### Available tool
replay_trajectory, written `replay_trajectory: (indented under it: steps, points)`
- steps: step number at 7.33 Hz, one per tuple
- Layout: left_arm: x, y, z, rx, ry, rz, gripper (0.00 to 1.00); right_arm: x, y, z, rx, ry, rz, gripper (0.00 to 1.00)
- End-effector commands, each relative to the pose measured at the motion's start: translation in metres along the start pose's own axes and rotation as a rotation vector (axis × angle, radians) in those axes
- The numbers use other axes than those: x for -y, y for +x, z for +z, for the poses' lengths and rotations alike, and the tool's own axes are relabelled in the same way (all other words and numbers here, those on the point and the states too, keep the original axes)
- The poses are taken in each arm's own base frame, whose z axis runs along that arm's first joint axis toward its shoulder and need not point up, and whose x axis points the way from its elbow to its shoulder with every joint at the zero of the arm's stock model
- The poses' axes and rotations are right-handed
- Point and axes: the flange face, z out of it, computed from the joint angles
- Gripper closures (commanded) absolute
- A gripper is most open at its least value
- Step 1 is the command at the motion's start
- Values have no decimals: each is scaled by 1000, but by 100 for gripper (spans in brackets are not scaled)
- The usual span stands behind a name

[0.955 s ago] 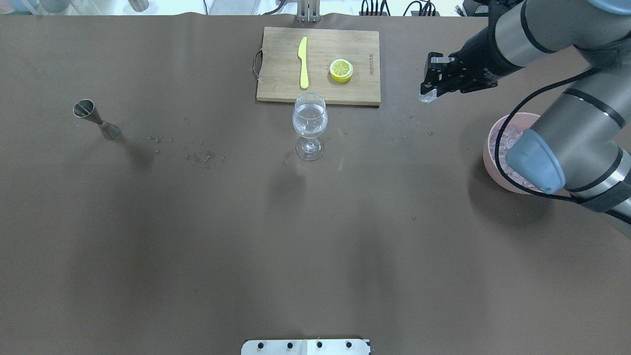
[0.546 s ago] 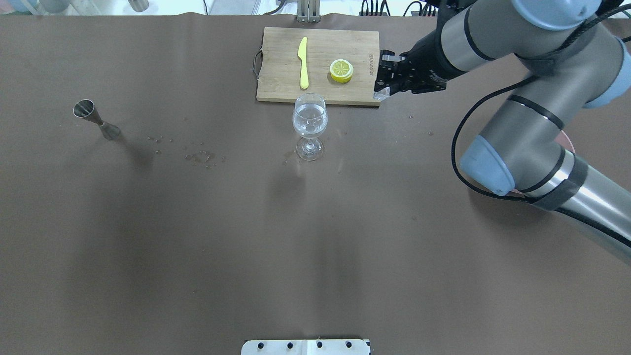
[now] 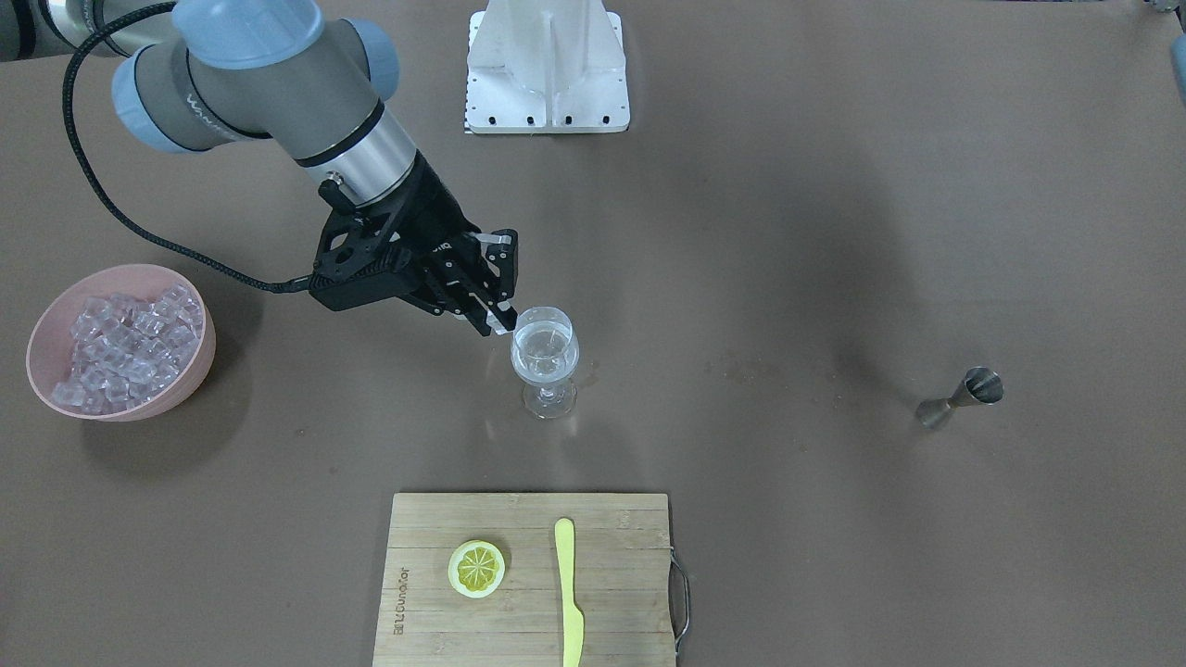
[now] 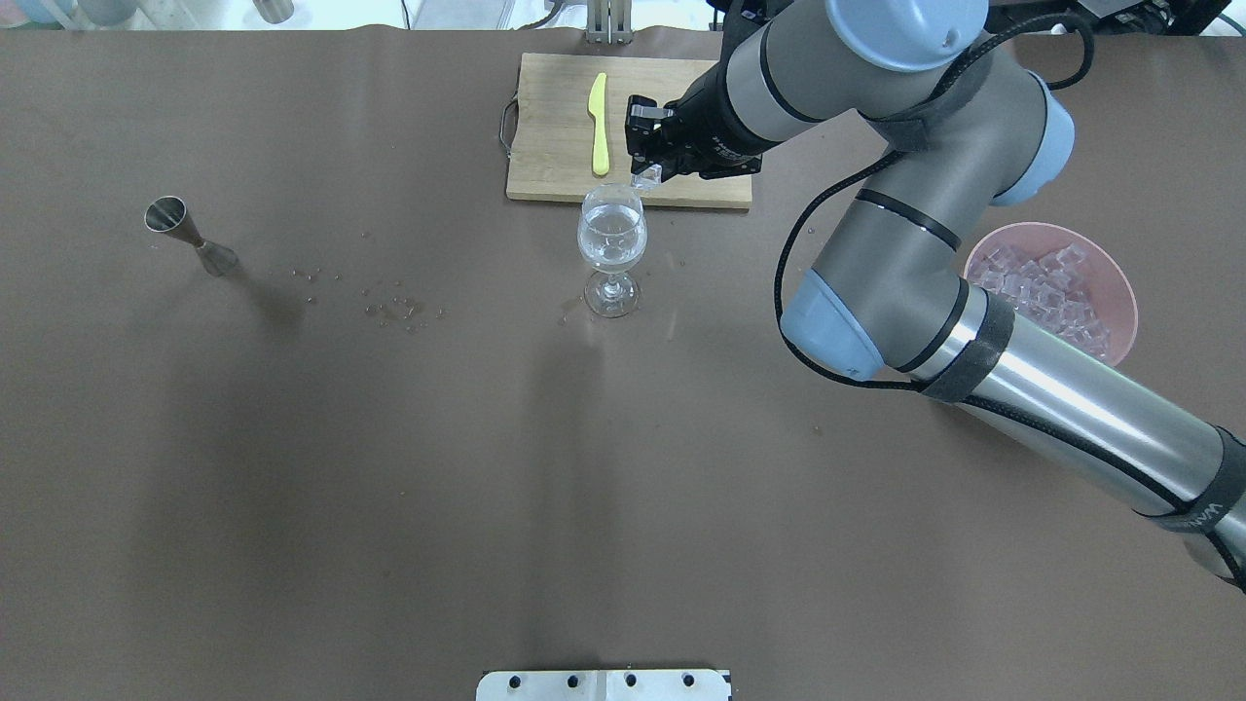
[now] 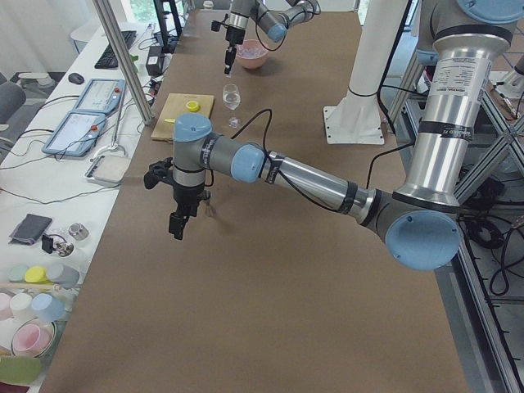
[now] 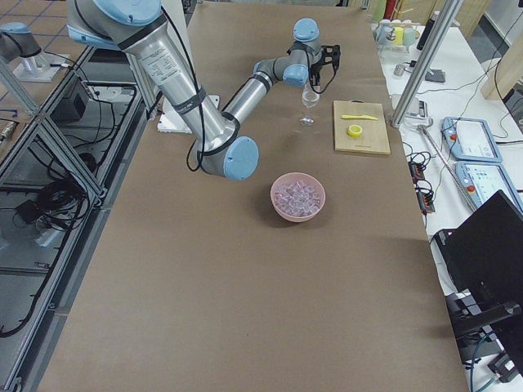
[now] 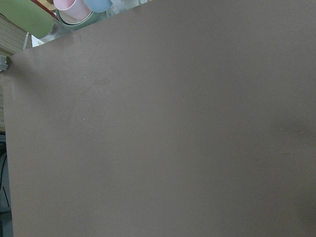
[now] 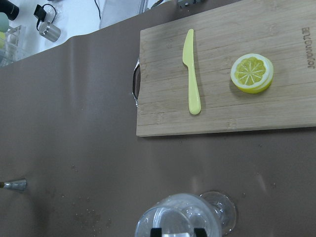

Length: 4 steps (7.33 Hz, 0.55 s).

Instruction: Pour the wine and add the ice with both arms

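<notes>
Fingers [image 8: 156,231] of right gripper [image 3: 497,313] set narrow, pinching one ice cube [image 4: 646,176] between tips. wine glass [image 3: 545,363] standing just under tips, wine [image 4: 610,240] sitting inside it. ice heap [image 3: 125,345] lying in pink bowl [image 3: 44,315], well apart from fingers. left gripper [image 5: 177,227] hanging over table [image 5: 246,311]; its opening impossible to tell.

The tabletop [image 4: 389,487] is plain matte brown; at its twelve o'clock lies a pale wood-grained board [image 4: 545,127] with a yellow knife [image 4: 598,122]. A pink bowl [image 4: 1056,228] at three o'clock holds clear, white-edged ice [image 4: 1046,277].
</notes>
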Motion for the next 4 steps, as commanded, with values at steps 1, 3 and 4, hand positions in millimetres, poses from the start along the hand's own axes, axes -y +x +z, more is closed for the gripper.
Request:
replay_trajectory:
  steps: [1, 3, 4]
  points:
    - [0, 0, 1, 0, -2, 0, 2, -4, -5, 5, 1, -8, -1, 100]
    - [0, -2, 3, 0, -6, -2, 2, -10, -11, 9, 2, -5, -7, 100]
    - [-1, -2, 3, 1, -7, -3, 2, -12, -12, 12, -2, 9, -10, 100]
